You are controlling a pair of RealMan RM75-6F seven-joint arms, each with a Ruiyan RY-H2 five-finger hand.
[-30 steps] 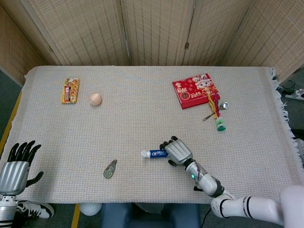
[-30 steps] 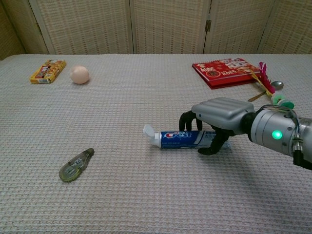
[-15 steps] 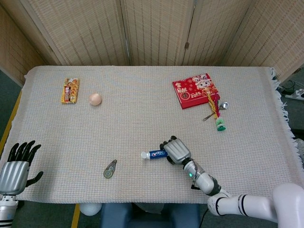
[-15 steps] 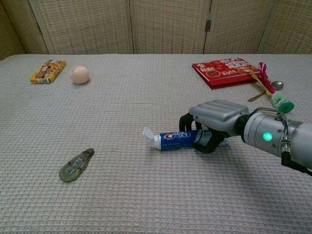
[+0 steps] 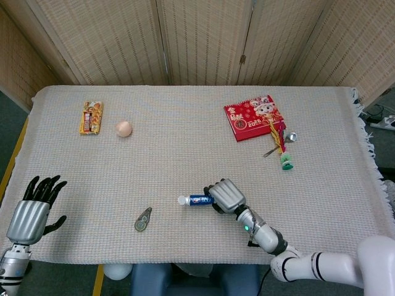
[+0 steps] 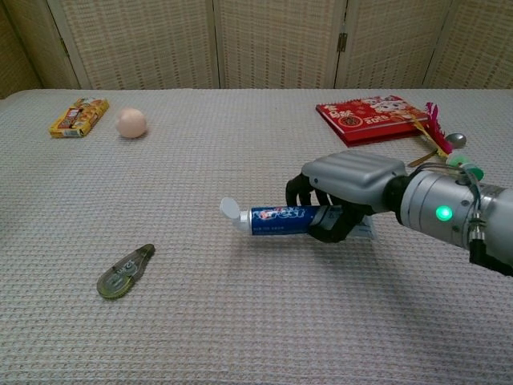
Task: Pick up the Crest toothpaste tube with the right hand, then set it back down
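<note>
Crest toothpaste tube [image 6: 276, 217] is gripped by the right hand [image 6: 346, 192], fingers wrapped round its rear half. Long axis runs roughly left-right across the desk [image 5: 185, 154], near level; white cap [image 6: 230, 210] points toward the robot's left, crimped tail sticks out behind the hand. Tube sits front-centre of the desk, slightly above the cloth; shadow below in chest view.

Versus earlier frames: tube was lying on the cloth under the hand, now lifted clear and shifted a bit left; cap higher. Left hand [image 5: 34, 211] has come up a little at the front-left edge, fingers spread, holding nothing.

Open cloth all round the tube. Correction tape [image 5: 143, 219] lies apart to the left-front; egg [image 5: 123, 128], snack pack [image 5: 91, 117], red booklet [image 5: 254, 117] well away at the back. Front edge near.
</note>
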